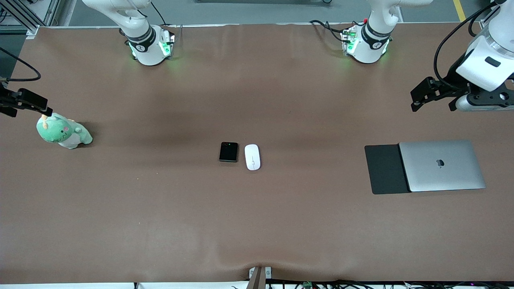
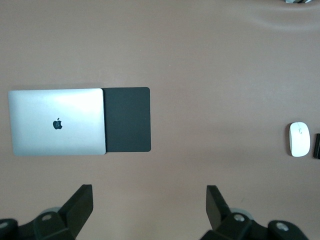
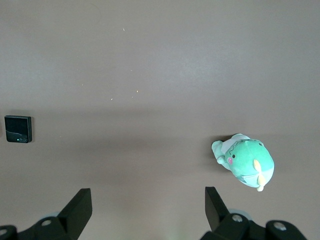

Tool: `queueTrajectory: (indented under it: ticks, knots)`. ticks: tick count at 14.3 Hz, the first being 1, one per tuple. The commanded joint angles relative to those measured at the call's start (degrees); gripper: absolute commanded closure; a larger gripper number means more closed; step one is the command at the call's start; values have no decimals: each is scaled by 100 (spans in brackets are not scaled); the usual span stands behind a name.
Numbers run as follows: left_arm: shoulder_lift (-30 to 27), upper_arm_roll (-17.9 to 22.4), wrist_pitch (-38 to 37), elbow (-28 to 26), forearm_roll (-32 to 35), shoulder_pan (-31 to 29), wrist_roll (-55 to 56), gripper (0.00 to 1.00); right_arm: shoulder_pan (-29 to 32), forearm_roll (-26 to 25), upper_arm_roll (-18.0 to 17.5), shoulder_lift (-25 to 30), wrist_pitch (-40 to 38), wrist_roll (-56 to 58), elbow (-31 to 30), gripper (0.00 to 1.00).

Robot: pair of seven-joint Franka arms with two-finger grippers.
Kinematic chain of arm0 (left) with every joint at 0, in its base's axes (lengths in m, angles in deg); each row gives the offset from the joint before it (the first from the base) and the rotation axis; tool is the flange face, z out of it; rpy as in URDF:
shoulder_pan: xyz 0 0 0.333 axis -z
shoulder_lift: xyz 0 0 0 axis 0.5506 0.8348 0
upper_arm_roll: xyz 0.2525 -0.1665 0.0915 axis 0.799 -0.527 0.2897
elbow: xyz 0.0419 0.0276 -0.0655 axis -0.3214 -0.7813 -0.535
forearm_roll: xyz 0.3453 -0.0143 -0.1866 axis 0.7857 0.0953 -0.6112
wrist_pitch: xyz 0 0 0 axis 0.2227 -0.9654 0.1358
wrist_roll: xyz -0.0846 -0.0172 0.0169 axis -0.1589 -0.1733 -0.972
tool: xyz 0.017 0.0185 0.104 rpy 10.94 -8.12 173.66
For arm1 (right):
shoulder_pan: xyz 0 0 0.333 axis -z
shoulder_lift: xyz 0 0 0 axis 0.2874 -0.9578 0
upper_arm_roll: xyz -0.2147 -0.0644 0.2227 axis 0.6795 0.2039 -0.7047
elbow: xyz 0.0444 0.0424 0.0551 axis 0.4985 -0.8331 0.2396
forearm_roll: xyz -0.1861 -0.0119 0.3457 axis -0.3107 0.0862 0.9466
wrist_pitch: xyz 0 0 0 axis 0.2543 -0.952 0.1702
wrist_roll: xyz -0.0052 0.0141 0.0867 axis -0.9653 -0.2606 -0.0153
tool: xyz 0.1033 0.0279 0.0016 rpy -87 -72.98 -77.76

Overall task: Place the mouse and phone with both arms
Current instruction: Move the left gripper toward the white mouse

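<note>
Beside the phone [image 1: 228, 151], the mouse [image 1: 252, 157] lies toward the empty, wide-open left gripper [image 1: 419, 96]; the right gripper [image 1: 24, 105] hangs empty and wide open too.

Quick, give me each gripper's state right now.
Left gripper: open, holding nothing, up over bare table near the laptop.
Right gripper: open, holding nothing, up by the green plush toy.

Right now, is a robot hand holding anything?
No. The left gripper and right gripper are both open and empty; the mouse and phone lie on the table.
</note>
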Motion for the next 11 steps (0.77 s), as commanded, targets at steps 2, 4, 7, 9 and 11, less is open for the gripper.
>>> queueTrajectory:
  ticks: [2, 4, 7, 9, 11]
  knots:
    - [-34, -48, -69, 48, -121, -27, 267, 0, 123, 27, -66, -83, -35, 23, 145, 0]
    - [1, -100, -69, 48, -42, 8, 276, 0, 158, 36, -66, -83, -35, 23, 145, 0]
    - [53, -171, -69, 48, -33, -10, 267, 0, 158, 27, -66, -83, -35, 23, 145, 0]
    - [124, -232, -69, 13, 28, -1, 249, 0, 158, 27, -66, -83, -35, 23, 145, 0]
    - [220, -355, -77, -31, 186, 8, 214, 0, 158, 27, -66, -83, -35, 31, 145, 0]
